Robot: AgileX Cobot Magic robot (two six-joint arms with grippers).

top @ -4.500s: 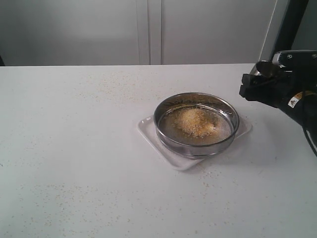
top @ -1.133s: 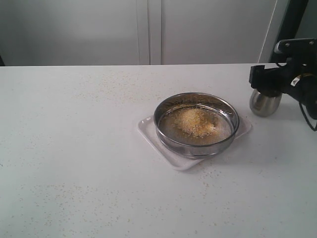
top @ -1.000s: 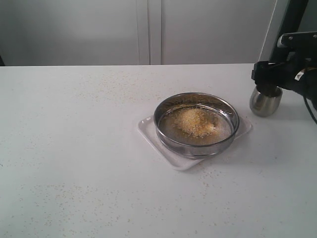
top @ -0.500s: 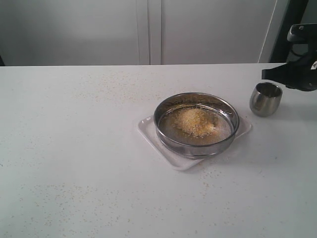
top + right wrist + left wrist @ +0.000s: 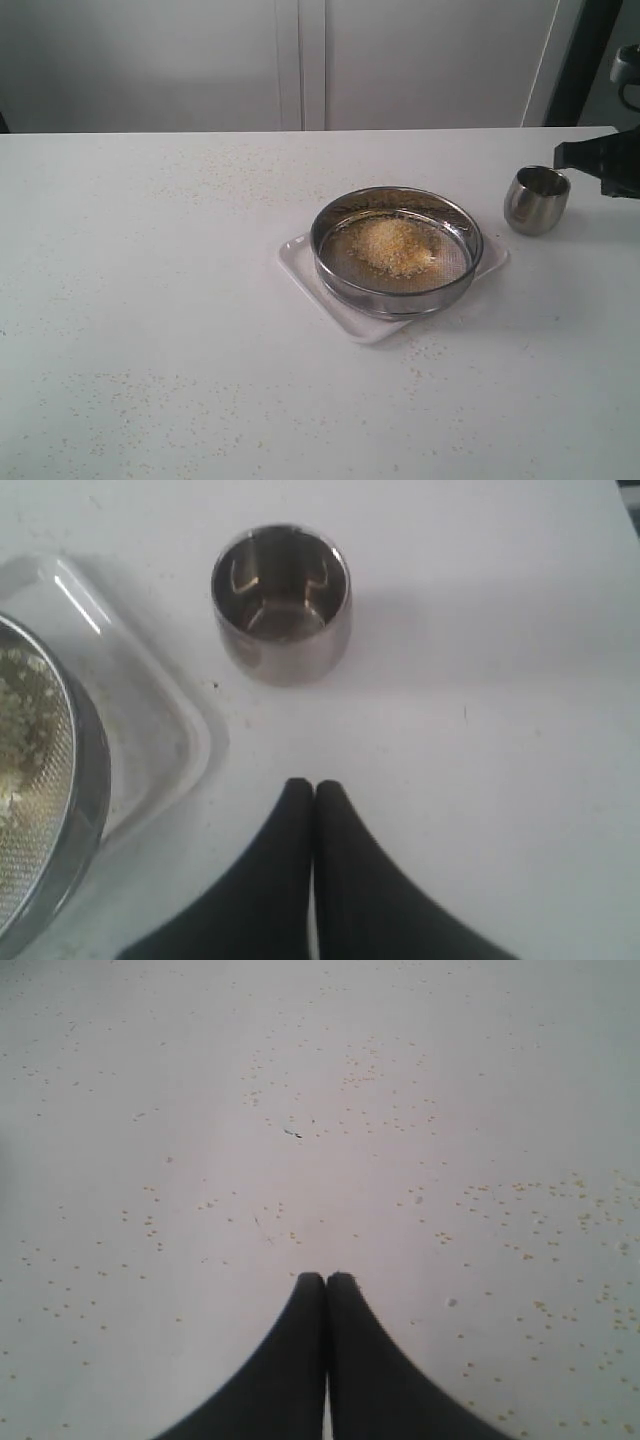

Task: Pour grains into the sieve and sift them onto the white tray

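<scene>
The sieve (image 5: pixel 392 300) sits on the white tray (image 5: pixel 300 262), a little right of the middle of the worktop (image 5: pixel 150 320), so whatever falls through the mesh lands on the tray and not on the worktop. The tray lies skewed, and its corners poke out from under the sieve on the left and right. The grains (image 5: pixel 392 246) form a loose golden heap in the middle of the mesh, clear of the rim wall. From that, pouring looks done and sifting is the step not yet done.

The small steel cup (image 5: pixel 535 200) stands upright on the worktop, right of the tray and slightly farther back, near it but apart. It looks empty, probably parked there out of the way. The right gripper (image 5: pixel 562 157) hovers just right of the cup, jaws pressed together on nothing, and the wrist view shows clear worktop between them and the cup. The left gripper (image 5: pixel 326 1280) is out of the exterior view. Its jaws are together and empty over bare worktop dotted with stray specks.

The left and near sides of the sieve are wide open for an approach, but a reach from the right must pass the cup. The sieve nearly covers the tray, so a wide shake could drop grain past the tray's low rim
</scene>
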